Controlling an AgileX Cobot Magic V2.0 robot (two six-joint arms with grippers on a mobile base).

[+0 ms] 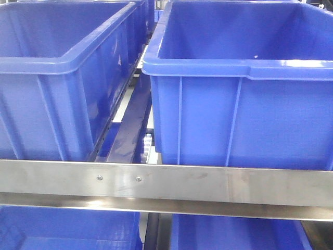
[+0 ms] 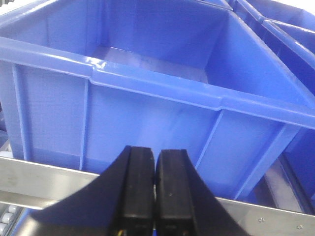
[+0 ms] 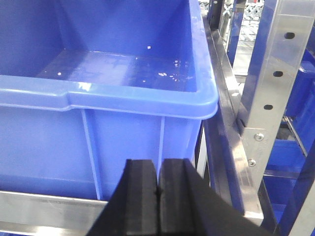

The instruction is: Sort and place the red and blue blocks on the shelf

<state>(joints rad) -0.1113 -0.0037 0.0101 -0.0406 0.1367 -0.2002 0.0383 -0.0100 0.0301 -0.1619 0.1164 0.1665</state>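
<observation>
"Looking across the front view, what did you see on the shelf (image 1: pixel 156 183)?"

"Two big blue bins sat side by side on one tier, the left bin (image 1: pixel 62 78) and the right bin (image 1: pixel 239 104), both hard up against the brushed steel front rail (image 1: pixel 244 185). A narrow gap ran between them, with a white roller track (image 1: pixel 147 146) showing down in it. More blue bins showed on the tier below the rail."

"And the red and blue blocks?"

"Neither cube showed in any of the three views. The floors of the bins that could be seen held none, only a few pale specks (image 3: pixel 165 73) near the far right corner of the one under the right wrist camera."

"How did the arms stand?"

"The left gripper (image 2: pixel 155 191) had its black fingers pressed together with nothing between them, pointing at the front wall of a blue bin just above the shelf rail. The right gripper (image 3: pixel 158 196) was likewise closed tight and empty, aimed at the near right corner of its bin, beside a perforated steel upright (image 3: pixel 275 73) at the shelf's right edge."

"Any writing or labels?"

"None that I could read. The bins were plain, and the rail carried only two small screws (image 1: pixel 118 178)."
</observation>
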